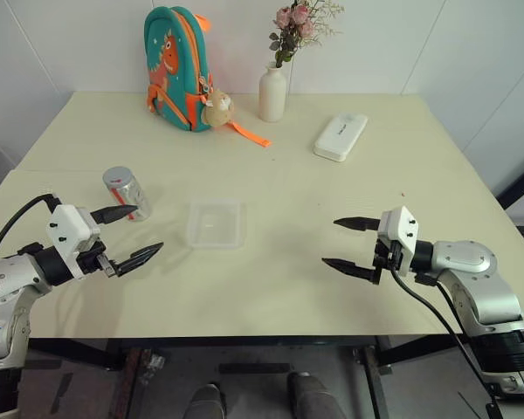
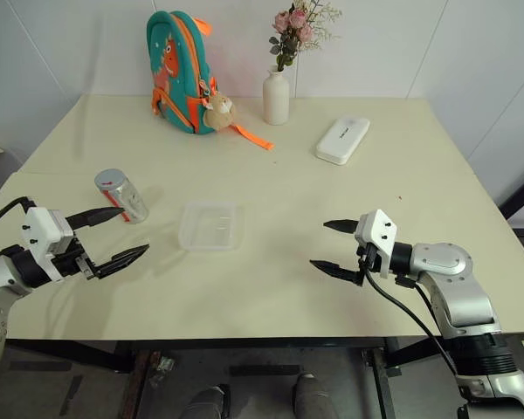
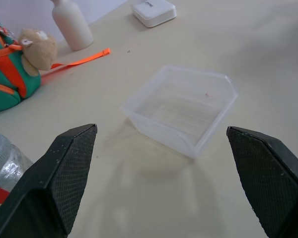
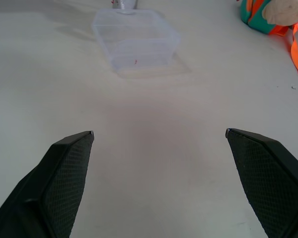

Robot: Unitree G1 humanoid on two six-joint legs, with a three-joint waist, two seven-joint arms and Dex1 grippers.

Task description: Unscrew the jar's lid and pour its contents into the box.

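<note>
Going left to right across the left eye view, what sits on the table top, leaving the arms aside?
Jar → backpack → box → flower vase → white case.

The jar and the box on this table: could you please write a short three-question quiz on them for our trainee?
1. True or false: the lid is already off the jar.
2. What lies in the box: A beans, B nothing, C the lid?
3. Which gripper is nearer the jar?

Key: 1 false, it sits on the jar. 2 B. 3 the left gripper, fingers open; the right gripper is open too, beyond the box.
</note>
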